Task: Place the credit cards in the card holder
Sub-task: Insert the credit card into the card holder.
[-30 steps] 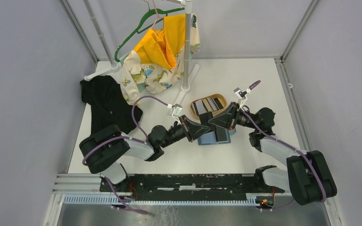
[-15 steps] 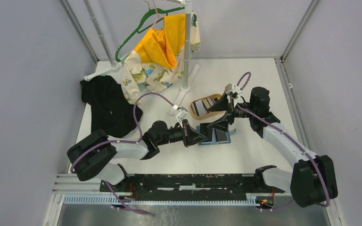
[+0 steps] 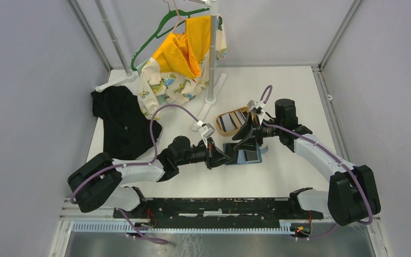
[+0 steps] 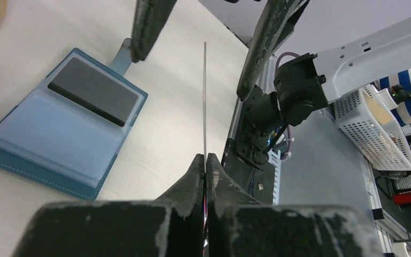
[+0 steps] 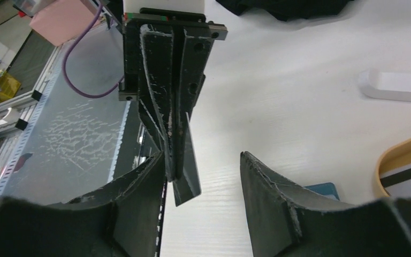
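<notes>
The left claw (image 4: 205,157) is closed on 1 credit card (image 4: 204,96), held flat above the tabletop (image 4: 163,139) beside the open card holder (image 4: 59,131), and the right claw (image 5: 202,160) stands open around it, so a badly aligned closing may knock the thin card loose.

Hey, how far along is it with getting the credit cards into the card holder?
Done: the card holder lies open; a dark grey card is already inside. In hand: the left gripper, jaws shut, pinches one card, with the right gripper open near it. Left: slot that card in, then the striped cards in the wooden tray.
</notes>
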You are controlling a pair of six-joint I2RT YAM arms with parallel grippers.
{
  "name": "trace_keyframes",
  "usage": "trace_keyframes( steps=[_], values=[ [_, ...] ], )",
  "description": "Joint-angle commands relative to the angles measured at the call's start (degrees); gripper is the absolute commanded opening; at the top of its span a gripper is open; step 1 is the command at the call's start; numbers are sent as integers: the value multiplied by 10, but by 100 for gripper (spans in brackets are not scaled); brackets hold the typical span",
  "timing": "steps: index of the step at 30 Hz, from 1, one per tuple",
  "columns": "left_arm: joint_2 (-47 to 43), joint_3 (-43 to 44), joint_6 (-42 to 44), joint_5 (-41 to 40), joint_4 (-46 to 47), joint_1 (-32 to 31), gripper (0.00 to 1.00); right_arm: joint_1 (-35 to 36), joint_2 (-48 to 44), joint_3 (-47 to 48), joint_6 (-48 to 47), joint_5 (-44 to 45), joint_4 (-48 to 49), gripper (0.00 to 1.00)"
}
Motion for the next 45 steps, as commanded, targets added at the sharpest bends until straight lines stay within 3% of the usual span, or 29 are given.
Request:
trace_keyframes(
  steps=[1, 9, 13, 17, 21, 24, 29, 33, 40, 45],
  values=[
    [-20, 14, 28, -11, 24, 1, 2, 8, 3, 29, -14, -30, -7, 55],
    [-23, 11, 22, -17, 40, 2, 2, 13, 10, 52, -63, -44, -73, 30],
    [-21, 8, 17, -19, 46, 1, 4, 14, 8, 61, -74, -58, -85, 3],
    [-32, 2, 7, -54, 16, 1, 39, 13, 1, 68, -89, -37, -111, 0],
    [-94, -24, -11, -135, -57, 1, 68, -5, -42, 41, -79, 28, -107, 0],
    [-145, -59, -44, -195, -93, 1, 80, -43, -84, -5, -47, 71, -82, 0],
    [-133, -72, -91, -202, -96, 1, 78, -138, -85, -63, -47, 93, -122, 0],
    [-58, -50, -112, -161, -34, 1, 68, -204, -18, -48, -119, 75, -216, 0],
    [82, 16, -132, -162, 21, -6, 47, -209, 47, -69, -61, 86, -146, 0],
    [147, 85, -112, -239, -76, -33, 38, -209, 96, -56, -28, 74, -120, 0]
  ],
)
